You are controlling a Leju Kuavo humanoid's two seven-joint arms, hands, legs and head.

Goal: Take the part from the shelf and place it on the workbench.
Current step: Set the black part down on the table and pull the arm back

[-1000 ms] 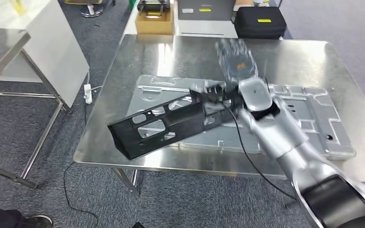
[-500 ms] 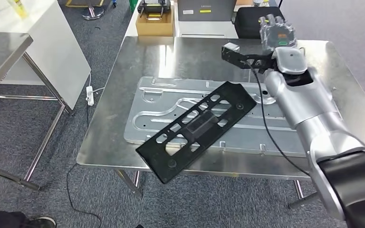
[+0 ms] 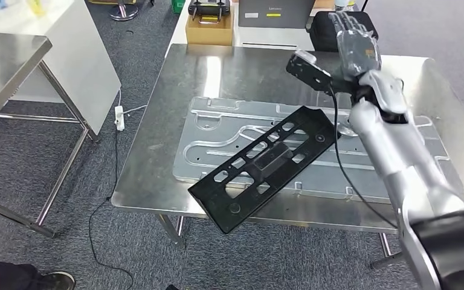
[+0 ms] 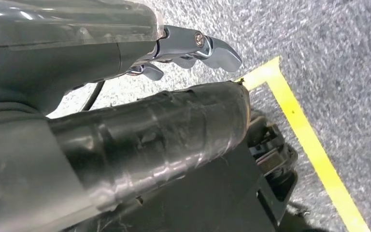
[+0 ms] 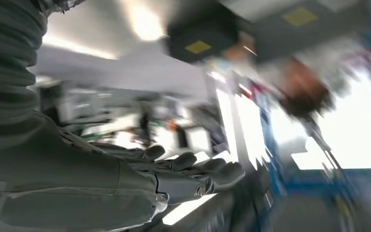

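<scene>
The black perforated part [image 3: 266, 166] lies flat and slantwise on a silver stamped plate [image 3: 217, 133] on the steel workbench [image 3: 248, 72]. Its near end sticks out past the bench's front edge. My right hand [image 3: 353, 45] is lifted over the far right of the bench, well apart from the part, fingers stretched out and holding nothing. The right wrist view is blurred and shows those fingers [image 5: 198, 174] straight and empty. My left hand [image 4: 207, 46] hangs above grey carpet with a fingertip extended and nothing in it.
Behind the bench sit a cardboard box [image 3: 210, 27], a grey case [image 3: 275, 12] and a black case [image 3: 323, 30]. A white cabinet [image 3: 66, 60] and another steel table [image 3: 6, 54] stand at the left. A power strip [image 3: 119, 118] lies on the carpet.
My right hand let go of the part and rose toward the bench's far right. The part, tilted on edge a second ago, now lies flat on the plate.
</scene>
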